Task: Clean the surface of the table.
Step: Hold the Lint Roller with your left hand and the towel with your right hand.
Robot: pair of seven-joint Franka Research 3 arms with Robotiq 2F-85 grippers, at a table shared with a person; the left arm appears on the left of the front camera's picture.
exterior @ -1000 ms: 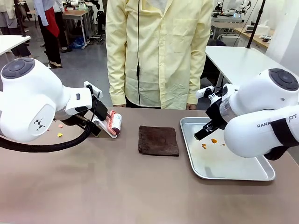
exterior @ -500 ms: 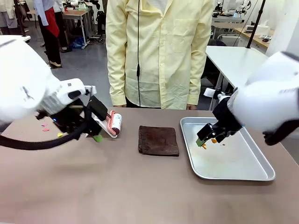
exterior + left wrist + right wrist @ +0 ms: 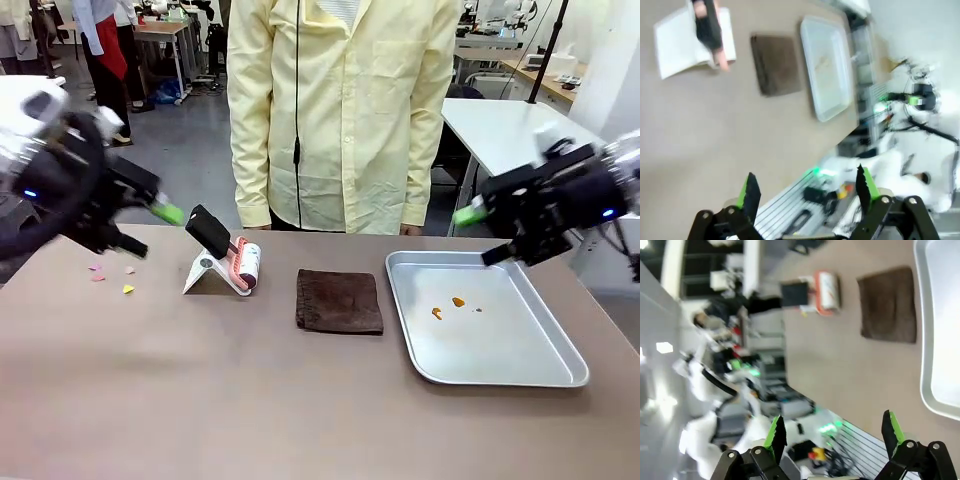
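Taupe-brown bench (image 3: 250,400) spans the front view, with a person in a yellow shirt (image 3: 340,110) at its far edge and white-topped tables behind. Left gripper (image 3: 150,230) hangs above the far-left part of the bench, jaws spread wide with nothing between them. The left wrist view agrees: just air between the green pads. Right gripper (image 3: 482,235) is the same, wide apart and empty, up off the bench at the far right near the tray corner. Both are blurred, so exact pose is loose.

Judgement: arms sit clear of the tools and no cleaning step has begun. Lint roller (image 3: 245,265) sits in its white stand (image 3: 205,272) with the handle pointing up-left toward the left arm, likely set so for an easy grab. Brown cloth (image 3: 339,300) lies folded flat mid-bench, between the roller and the silver tray (image 3: 500,375). The tray has a few orange sauce-like stains, so it is probably something to wipe clean. Small pink and yellow scraps (image 3: 128,289) lie on bare bench at left, near the left gripper and well apart from the tray. That's mess to clear too. The stand and cloth lie between those scraps and the tray.
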